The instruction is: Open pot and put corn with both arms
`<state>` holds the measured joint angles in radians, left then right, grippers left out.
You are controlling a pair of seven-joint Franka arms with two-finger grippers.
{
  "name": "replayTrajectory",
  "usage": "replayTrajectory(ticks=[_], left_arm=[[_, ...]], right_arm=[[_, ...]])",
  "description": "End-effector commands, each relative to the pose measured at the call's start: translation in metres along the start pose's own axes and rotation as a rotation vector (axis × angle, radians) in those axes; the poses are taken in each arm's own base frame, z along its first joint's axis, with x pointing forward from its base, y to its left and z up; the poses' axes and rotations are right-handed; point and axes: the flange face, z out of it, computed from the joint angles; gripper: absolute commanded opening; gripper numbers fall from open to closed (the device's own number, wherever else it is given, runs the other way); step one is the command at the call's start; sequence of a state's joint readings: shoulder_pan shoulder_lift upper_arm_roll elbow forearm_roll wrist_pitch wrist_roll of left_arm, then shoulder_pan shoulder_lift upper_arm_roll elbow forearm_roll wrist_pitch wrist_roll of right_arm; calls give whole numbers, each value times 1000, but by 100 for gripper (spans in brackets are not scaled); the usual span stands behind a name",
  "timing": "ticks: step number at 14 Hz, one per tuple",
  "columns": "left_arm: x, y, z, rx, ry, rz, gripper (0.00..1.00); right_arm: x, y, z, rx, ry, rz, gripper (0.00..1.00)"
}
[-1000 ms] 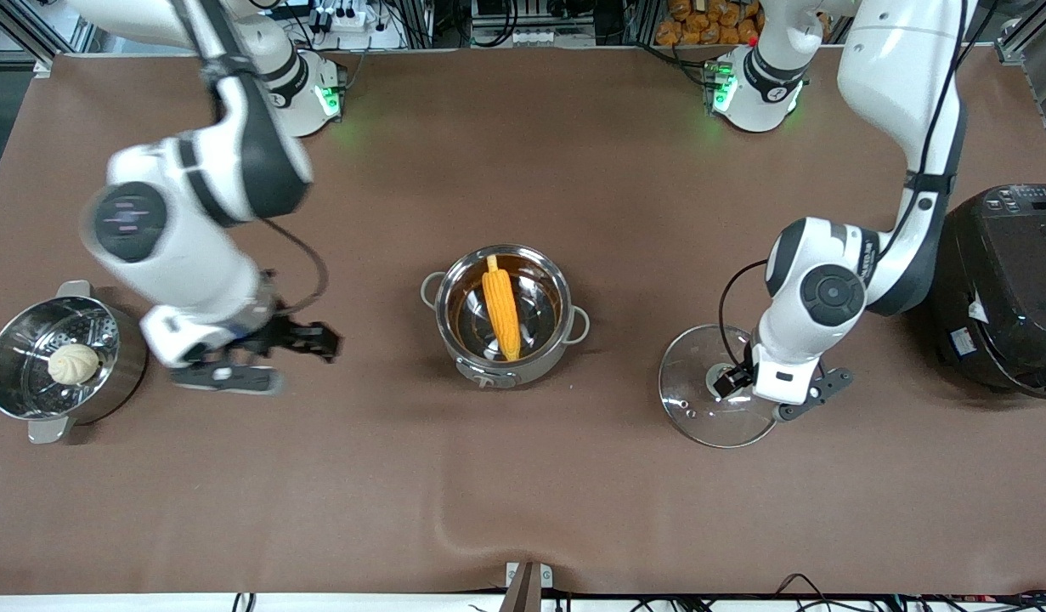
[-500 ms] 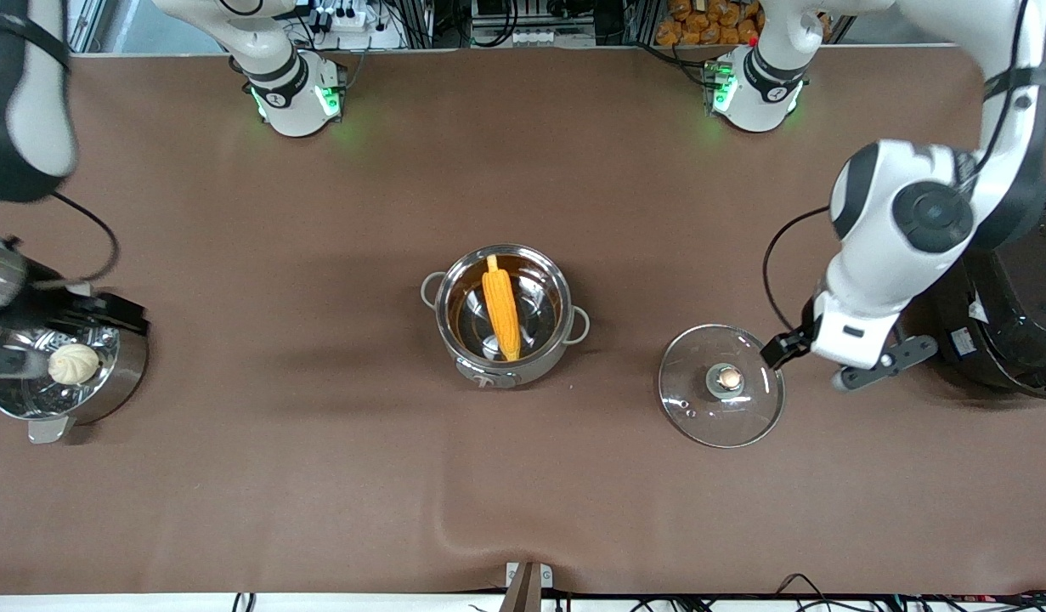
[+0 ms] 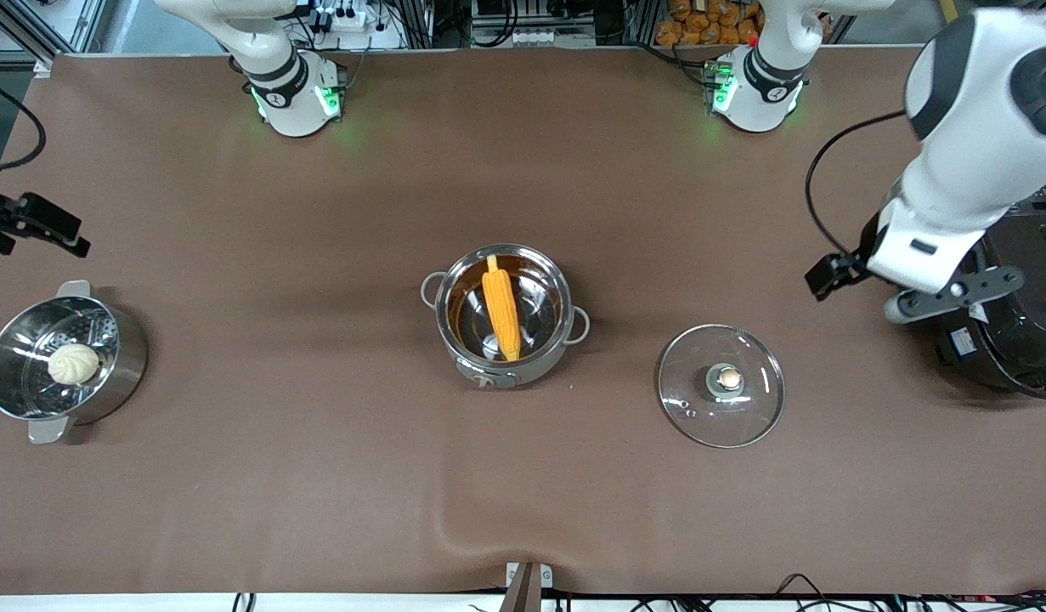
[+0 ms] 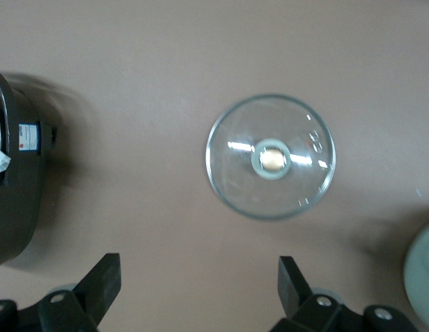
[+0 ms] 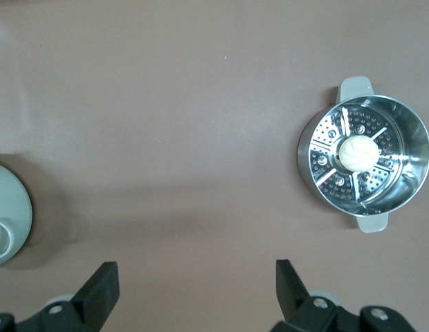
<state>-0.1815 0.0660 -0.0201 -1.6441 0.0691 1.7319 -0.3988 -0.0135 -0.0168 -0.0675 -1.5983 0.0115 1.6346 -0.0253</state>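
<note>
The steel pot [image 3: 524, 369] stands open at the table's middle. The yellow-orange corn [image 3: 501, 311] lies inside it, leaning on the rim. The glass lid [image 3: 720, 384] lies flat on the cloth beside the pot, toward the left arm's end, its knob [image 3: 728, 376] up. It also shows in the left wrist view [image 4: 270, 157]. My left gripper [image 3: 832, 275] is raised beside the rice cooker, open and empty [image 4: 199, 283]. My right gripper [image 3: 31, 226] is raised at the right arm's end of the table near the steamer pot, open and empty [image 5: 197, 283].
The steel steamer pot [image 3: 130, 357] with a pale bun [image 3: 74, 364] stands at the right arm's end; it also shows in the right wrist view [image 5: 408, 131]. The large black rice cooker [image 3: 1020, 306] stands at the left arm's end, under the left arm.
My left gripper left the lid's knob and rose toward the rice cooker. My right gripper swung from between steamer and pot up to the table's end. Pot, corn and lid have not moved.
</note>
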Motion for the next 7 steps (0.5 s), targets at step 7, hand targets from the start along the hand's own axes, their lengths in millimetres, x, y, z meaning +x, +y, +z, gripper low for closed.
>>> replayTrajectory(ticks=[7], left_arm=[[-29, -54, -100, -34, -64, 329, 100]], right_arm=[[-13, 2, -3, -2, 22, 10, 100]])
